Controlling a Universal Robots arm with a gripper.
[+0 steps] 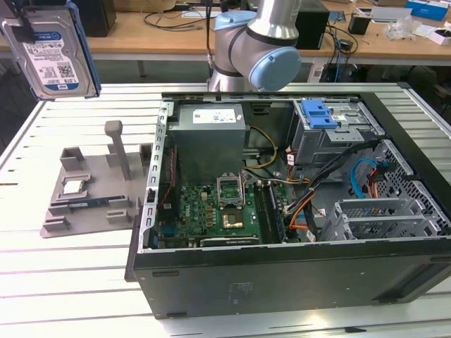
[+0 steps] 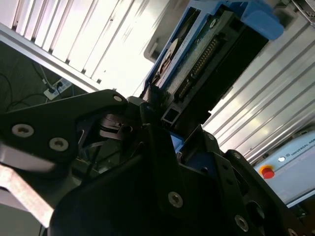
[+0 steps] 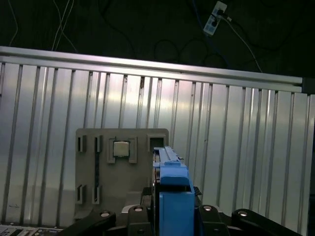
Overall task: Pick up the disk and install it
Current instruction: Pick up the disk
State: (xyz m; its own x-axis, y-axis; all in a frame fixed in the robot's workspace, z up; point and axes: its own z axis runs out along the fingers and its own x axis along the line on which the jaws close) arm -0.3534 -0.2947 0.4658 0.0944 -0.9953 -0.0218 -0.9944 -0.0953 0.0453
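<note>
Disk (image 1: 53, 53) clamped at one end in closed end effector (image 2: 170, 123), hanging high at far left above surface (image 1: 70, 282). Probably stiff, heavyish, shock-sensitive. Blue carrier frame (image 3: 174, 196) edges judged the safest hold.

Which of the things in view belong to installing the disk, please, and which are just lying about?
Job in hand: the disk, held aloft; the gripper, fingers clamped on it; the open computer case.
Lying about: the grey fixture plate; the processor chip on it; the cables on the wooden bench.
</note>
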